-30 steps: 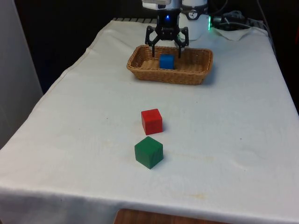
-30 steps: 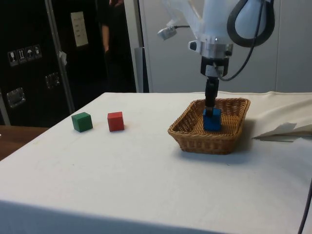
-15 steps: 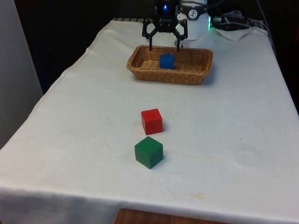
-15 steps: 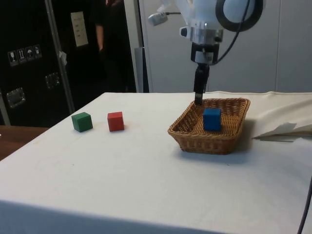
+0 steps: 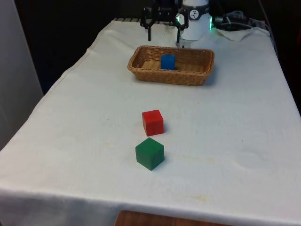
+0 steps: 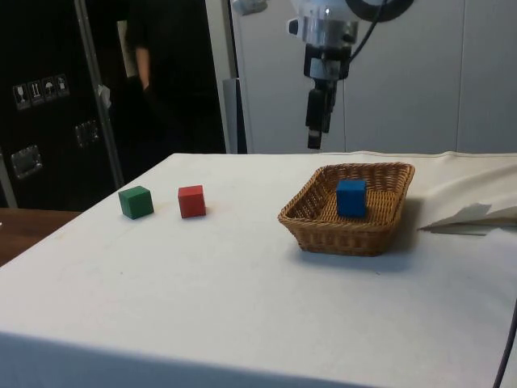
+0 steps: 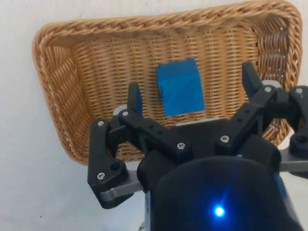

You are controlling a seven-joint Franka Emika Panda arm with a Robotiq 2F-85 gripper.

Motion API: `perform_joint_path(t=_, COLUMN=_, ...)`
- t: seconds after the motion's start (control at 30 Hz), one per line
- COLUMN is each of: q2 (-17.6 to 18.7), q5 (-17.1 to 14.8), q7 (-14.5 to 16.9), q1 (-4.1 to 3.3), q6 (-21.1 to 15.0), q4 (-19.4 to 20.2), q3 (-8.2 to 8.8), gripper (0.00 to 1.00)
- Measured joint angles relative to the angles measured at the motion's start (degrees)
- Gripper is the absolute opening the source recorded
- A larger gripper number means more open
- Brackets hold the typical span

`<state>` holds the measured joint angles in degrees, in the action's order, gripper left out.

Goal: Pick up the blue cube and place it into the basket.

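Blue cube (image 5: 167,61) sits in the basket (image 5: 197,77)
Cube looks slightly skewed to the rim, free all round; claw (image 5: 163,38) spread empty above.

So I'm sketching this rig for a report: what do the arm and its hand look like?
The arm is white and rounded, with a black cable looping beside it. Its hand is black, built of bolted linkage bars with silver screws, ending in two slim fingers with grey pads.
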<state>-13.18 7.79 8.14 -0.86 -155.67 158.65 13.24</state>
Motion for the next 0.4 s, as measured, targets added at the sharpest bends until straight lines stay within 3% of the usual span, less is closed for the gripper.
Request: perform_joint_path(t=0.4, q2=-0.7, q5=-1.0, q7=-0.4, q1=-0.23, q6=4.0, q4=-3.4, q3=-0.29, gripper=1.00)
